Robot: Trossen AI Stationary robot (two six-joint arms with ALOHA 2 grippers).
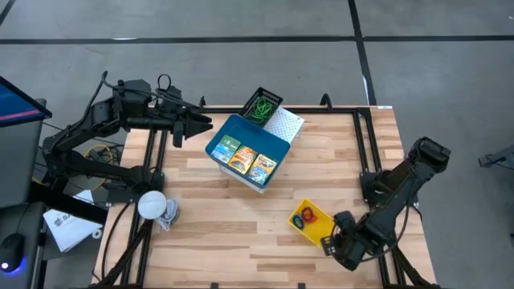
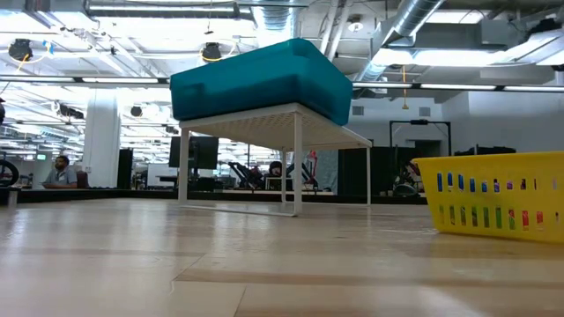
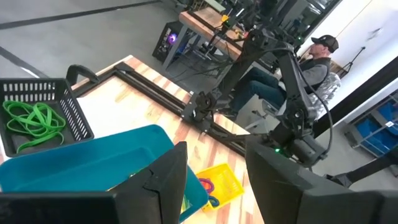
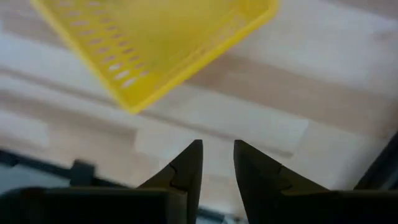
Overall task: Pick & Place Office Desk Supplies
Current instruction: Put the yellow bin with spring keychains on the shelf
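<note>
Yellow perforated plastic tray (image 1: 310,220), holding coloured rubber-band loops (image 1: 304,217), lies on the wooden worktop (image 1: 241,217) just beside the right claw (image 4: 216,163) (fingers narrowly apart, empty), far nearer it than the left claw (image 1: 201,124), which is open.

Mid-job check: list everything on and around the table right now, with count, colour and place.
blue tray: one, blue, table middle, raised on a white rack.
crayon packs: three, yellow-green, inside the blue tray.
black tray: one, black, far edge behind the blue tray.
green rubber bands: a bunch, green, inside the black tray.
yellow tray: one, yellow, near right of table.
rubber bands: a few; orange, purple and blue; inside the yellow tray.
white bulb: one, white, near left edge.
people: two, seated beyond the table.
left gripper: open, beside the blue tray.
right gripper: open, beside the yellow tray.
</note>
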